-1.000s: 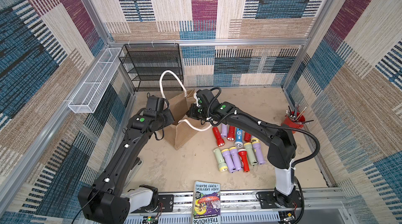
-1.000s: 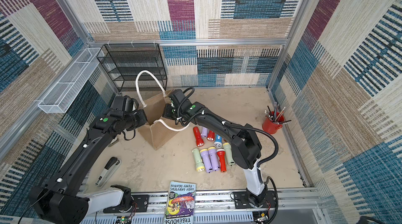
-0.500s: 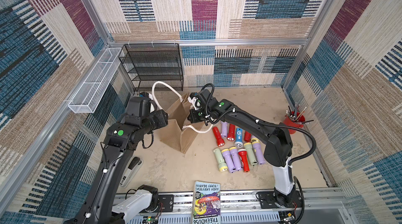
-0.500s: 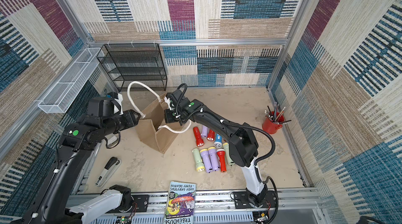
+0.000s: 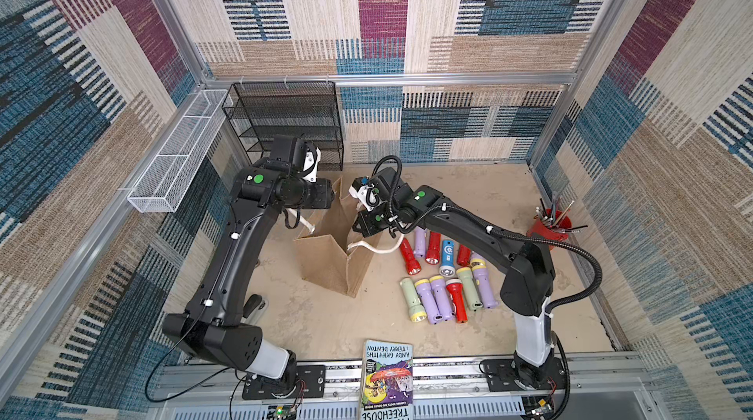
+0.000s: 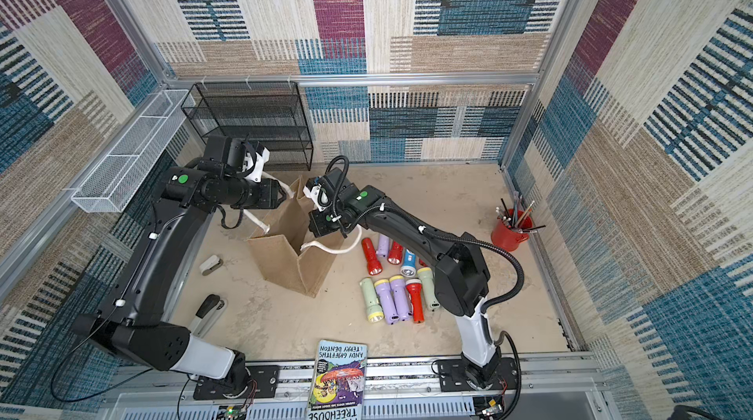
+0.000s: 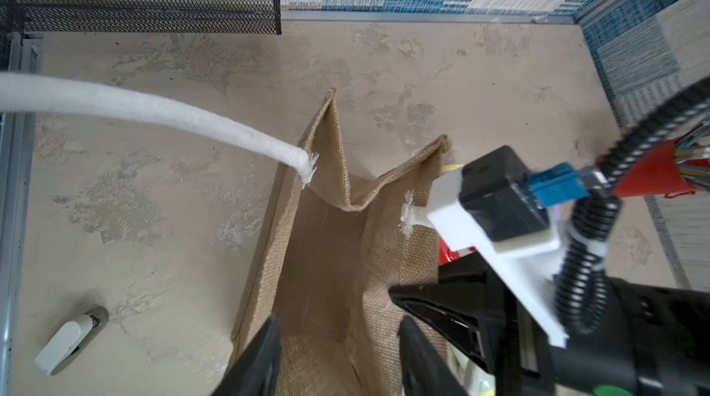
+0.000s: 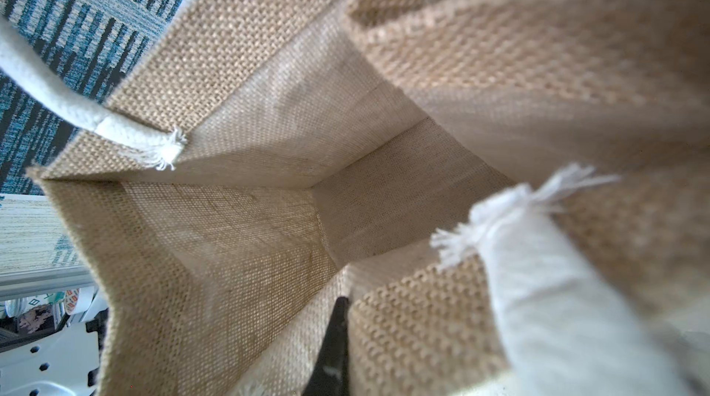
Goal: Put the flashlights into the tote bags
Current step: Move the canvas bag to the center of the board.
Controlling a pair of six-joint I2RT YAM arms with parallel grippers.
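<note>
At 6 o'clock, a book lies mostly across the front rail, its far end at the edge of the tan table. At 7 o'clock from the table's middle lies a stapler, and a little farther a small white object.

The flashlights lie at 4 o'clock from the tote bag, all on the table and outside the bag. The nearer row has 6: pale green, 2 lilac, red, pale green, lilac. The farther row holds red and lilac ones and 1 blue, and its 3 o'clock end is partly under the right arm.

The tote bag stands upright near the table's middle with its mouth open and a side gusset folded inward. 1 white rope handle droops from its 3 o'clock wall toward the flashlights. The other runs off at 10 o'clock past the left wrist.

The right gripper is at the bag's 2 o'clock rim, clenched on the burlap wall – the right wrist view shows 1 dark finger just inside that wall. The left gripper hangs over the mouth from 10 o'clock, released, its jaws well apart and nothing pinched between them.

Farther out, a red pot of pens stands at 3 o'clock by the wall. A black mesh rack stands at 11 o'clock against the back wall, and a white wire basket hangs at 10 o'clock.
</note>
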